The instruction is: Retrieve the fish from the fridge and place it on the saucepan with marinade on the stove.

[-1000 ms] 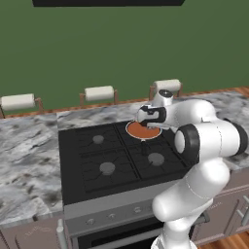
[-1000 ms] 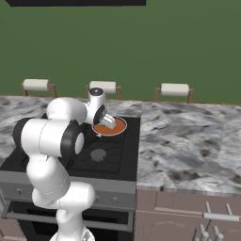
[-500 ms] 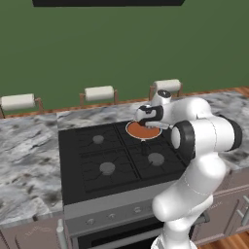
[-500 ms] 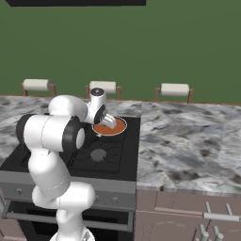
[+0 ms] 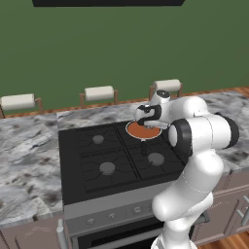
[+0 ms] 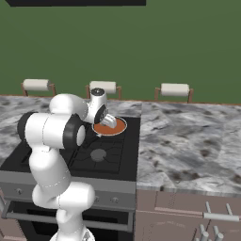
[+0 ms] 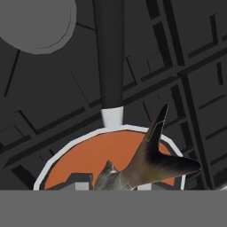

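My gripper (image 7: 113,186) is shut on the fish (image 7: 146,164), a pale grey-brown body whose dark forked tail points away from the hand. It hangs just above the saucepan (image 7: 66,148), over the orange-red marinade (image 7: 84,162). The pan's short dark handle (image 7: 108,57) runs across the grates. In the base views the saucepan (image 5: 143,130) (image 6: 110,127) sits on the back right burner of the black stove (image 5: 97,155) (image 6: 101,155), with the gripper (image 5: 146,119) (image 6: 107,121) right over it. The fridge is out of view.
Marble counter (image 6: 188,141) flanks the stove on both sides. Stools with padded backrests stand along the green back wall. A grey knob panel (image 5: 112,214) runs along the stove's front. A grey burner cap (image 7: 37,22) lies beyond the pan's handle.
The arm's elbow has drifted slightly inward. The gripper keeps the fish over the saucepan, almost in the same spot.
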Motion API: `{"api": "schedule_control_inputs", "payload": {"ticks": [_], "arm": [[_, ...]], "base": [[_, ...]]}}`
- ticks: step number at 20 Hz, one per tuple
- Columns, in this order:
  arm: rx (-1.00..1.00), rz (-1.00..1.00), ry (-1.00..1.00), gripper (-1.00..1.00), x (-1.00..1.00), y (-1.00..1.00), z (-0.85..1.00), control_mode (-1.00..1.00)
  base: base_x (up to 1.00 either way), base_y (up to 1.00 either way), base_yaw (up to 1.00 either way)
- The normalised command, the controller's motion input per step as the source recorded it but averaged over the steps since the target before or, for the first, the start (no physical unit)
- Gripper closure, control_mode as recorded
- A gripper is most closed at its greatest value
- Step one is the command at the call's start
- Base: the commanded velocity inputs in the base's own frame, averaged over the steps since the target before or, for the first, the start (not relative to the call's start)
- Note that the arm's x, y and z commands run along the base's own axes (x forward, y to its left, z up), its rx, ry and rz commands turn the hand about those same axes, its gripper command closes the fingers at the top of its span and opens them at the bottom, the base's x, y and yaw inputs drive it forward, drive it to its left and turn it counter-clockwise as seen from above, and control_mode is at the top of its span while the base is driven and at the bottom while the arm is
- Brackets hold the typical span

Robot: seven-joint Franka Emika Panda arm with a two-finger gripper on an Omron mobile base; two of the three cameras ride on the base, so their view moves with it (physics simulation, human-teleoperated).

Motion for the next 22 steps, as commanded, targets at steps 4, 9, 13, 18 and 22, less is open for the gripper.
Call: {"api": "schedule_control_inputs", "payload": {"ticks": [4, 9, 13, 18, 22], "arm": [[0.0, 0.0, 0.0, 1.0, 0.16, 0.0, -0.11, -1.0], [0.0, 0.0, 0.0, 1.0, 0.17, 0.0, -0.09, -1.0], [0.0, 0.0, 0.0, 1.0, 0.15, 0.0, -0.05, -1.0], [0.0, 0.0, 0.0, 1.0, 0.09, 0.0, -0.03, -1.0], [0.0, 0.0, 0.0, 1.0, 0.11, 0.0, -0.09, -1.0]], "base": [[0.0, 0.0, 0.0], [0.0, 0.0, 0.0], [0.0, 0.0, 0.0], [0.0, 0.0, 0.0], [0.0, 0.0, 0.0]]}}
